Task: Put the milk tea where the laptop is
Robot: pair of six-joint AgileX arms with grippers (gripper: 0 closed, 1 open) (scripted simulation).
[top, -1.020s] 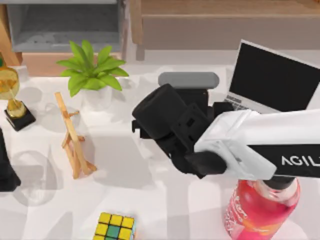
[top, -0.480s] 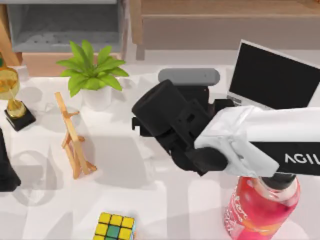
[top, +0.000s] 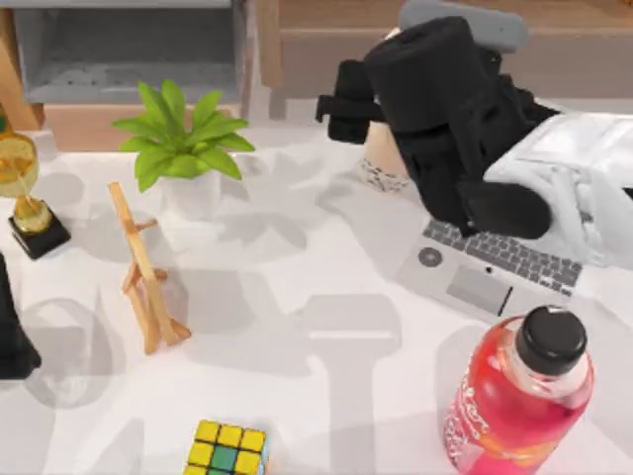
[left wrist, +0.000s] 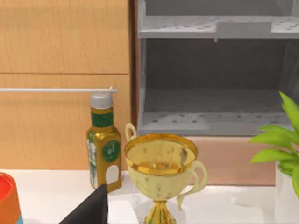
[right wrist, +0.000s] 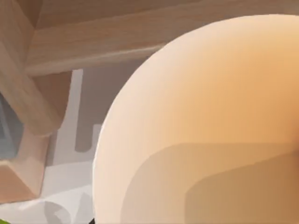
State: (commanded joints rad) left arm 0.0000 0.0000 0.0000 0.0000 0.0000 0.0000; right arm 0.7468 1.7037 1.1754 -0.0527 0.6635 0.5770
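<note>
A: Since the earlier frame, what moved?
B: My right gripper point(top: 381, 124) rose with the milk tea point(top: 384, 156), uncovering the laptop point(top: 492, 265) keyboard.
A: Grip state?
B: Clamped on the milk tea, just behind the laptop's far-left corner. My left arm point(top: 12, 332) sits parked, far left of the laptop.

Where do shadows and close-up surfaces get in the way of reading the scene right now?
Top view: soft arm shadows fall across the white table, and the right gripper hides most of the milk tea, beside the laptop. Right wrist view: the milk tea's beige wall sits so close that it hides much of the view. Left wrist view: evenly lit, the trophy shows plain highlights.
</note>
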